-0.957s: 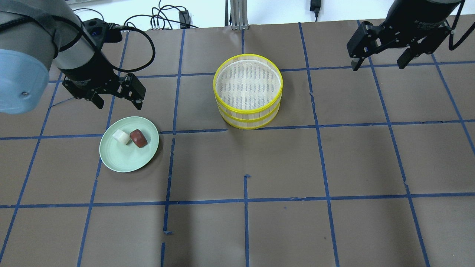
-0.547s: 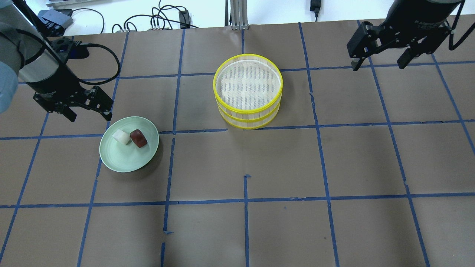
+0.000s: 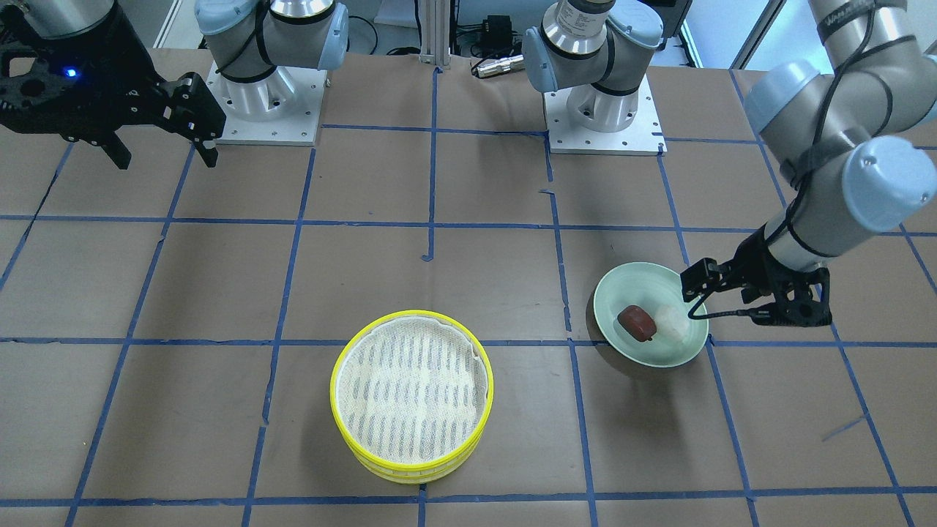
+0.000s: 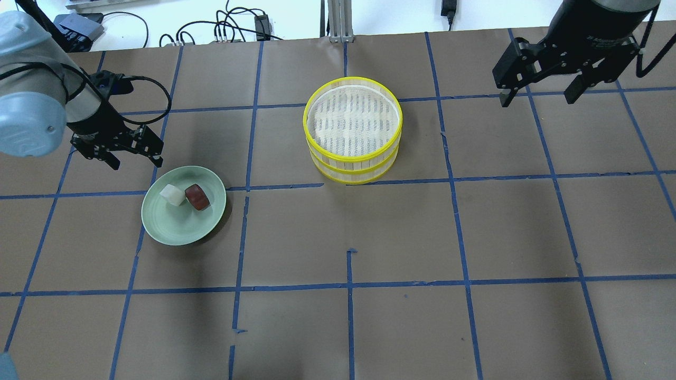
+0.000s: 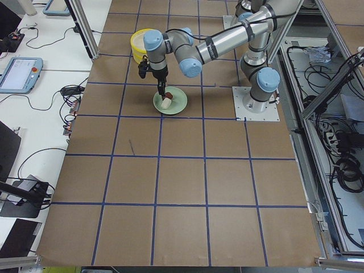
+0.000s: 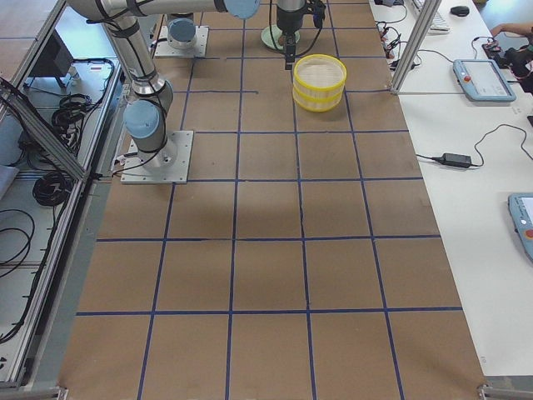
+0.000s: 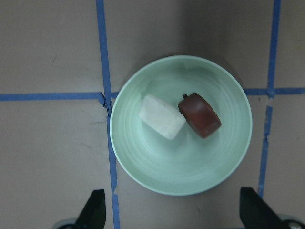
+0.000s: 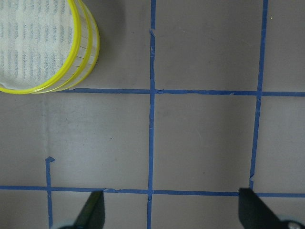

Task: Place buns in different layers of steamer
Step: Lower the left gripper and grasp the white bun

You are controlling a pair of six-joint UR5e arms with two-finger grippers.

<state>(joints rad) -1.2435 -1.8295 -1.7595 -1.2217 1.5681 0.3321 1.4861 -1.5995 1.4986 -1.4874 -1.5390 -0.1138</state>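
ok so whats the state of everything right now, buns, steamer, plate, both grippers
white bun: on the plate, touching the reddish-brown bun, not gripped
reddish-brown bun: on the plate, not gripped
plate: flat on the table, holding both buns
steamer: two trays stacked, top tray empty, lower tray's inside hidden
left gripper: open, empty, close to the plate
right gripper: open, empty, off to the side of the steamer

Bright, even light from above; soft shadows, sharp focus.
A dark crescent of shadow is cast beside the plate, and a broad dim band is seen across the table between the steamer and the overhead camera. The white bun is washed out in the front-facing view. The pale strip beyond the table is overexposed.
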